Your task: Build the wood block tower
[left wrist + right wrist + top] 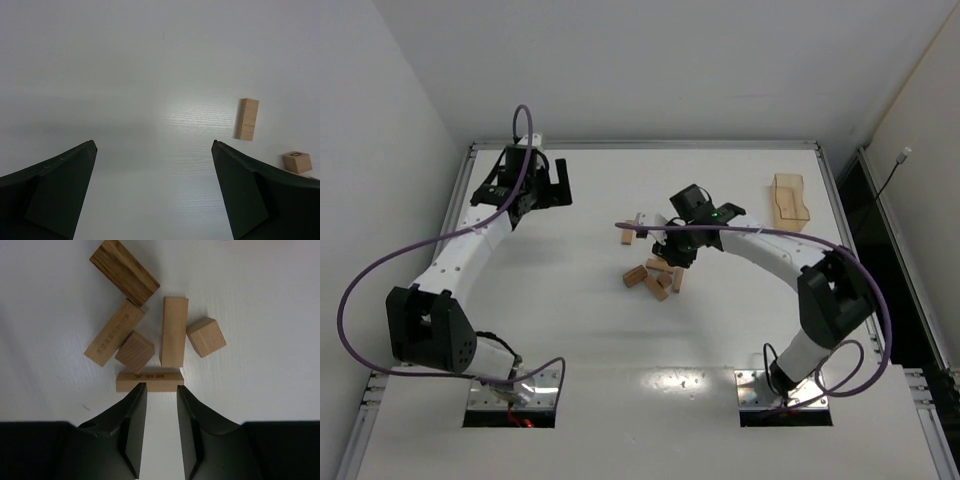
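Right pincer (161,386), barely parted and empty, sits just short of pale rectangular wooden block (129,381); block's long axis lies along the closing direction.

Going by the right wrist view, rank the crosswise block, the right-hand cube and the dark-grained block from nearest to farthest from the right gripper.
1. The crosswise block, directly at the tips of the right gripper.
2. The right-hand cube, farther out on the right.
3. The dark-grained block, farthest, at the pile's top left.
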Available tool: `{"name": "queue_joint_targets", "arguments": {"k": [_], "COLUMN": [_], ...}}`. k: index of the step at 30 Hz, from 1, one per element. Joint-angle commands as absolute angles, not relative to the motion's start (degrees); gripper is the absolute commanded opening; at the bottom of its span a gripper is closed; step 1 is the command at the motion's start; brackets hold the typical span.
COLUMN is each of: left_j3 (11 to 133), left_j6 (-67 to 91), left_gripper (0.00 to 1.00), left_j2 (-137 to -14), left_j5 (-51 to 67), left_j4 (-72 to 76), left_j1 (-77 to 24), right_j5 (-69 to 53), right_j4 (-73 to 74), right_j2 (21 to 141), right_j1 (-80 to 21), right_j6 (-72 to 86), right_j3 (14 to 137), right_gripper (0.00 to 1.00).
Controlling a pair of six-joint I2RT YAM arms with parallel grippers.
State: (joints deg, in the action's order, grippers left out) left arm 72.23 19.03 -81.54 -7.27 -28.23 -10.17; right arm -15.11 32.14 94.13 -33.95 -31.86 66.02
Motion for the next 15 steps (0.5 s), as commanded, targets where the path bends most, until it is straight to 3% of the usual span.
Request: {"name": "queue_joint_targets", "arguments": {"k": [1,5,10,15], "left_j3": [72.07,74.08,74.62,74.62], "left_j6": [18.37,18.90,18.90,18.90], "left_gripper": [1.00,1.00,1.00,1.00], "left_j2": [-80.33,-82.52,-83.67,-84.19], "left_j5": [-5.27,-3.78,-3.26,-2.72], "left_j4": [-27.95,-27.95,-27.95,-27.95], "left_j1": [-8.36,-7.73,-7.21,-6.68], "right_j5": [-17.22,-17.93,-20.92,-20.31], "right_j4": [31.03,34.00,37.96,39.90], "right_j2": [98.77,106.14,112.40,116.71], "right_j1": [-34.10,-34.80,-35.33,-34.80], "right_j6": [-34.62,-34.63,-33.22,-33.22], "right_j3": [70.12,74.95,81.46,84.81], "right_gripper": [0.27,0.20,0.03,0.01]}}
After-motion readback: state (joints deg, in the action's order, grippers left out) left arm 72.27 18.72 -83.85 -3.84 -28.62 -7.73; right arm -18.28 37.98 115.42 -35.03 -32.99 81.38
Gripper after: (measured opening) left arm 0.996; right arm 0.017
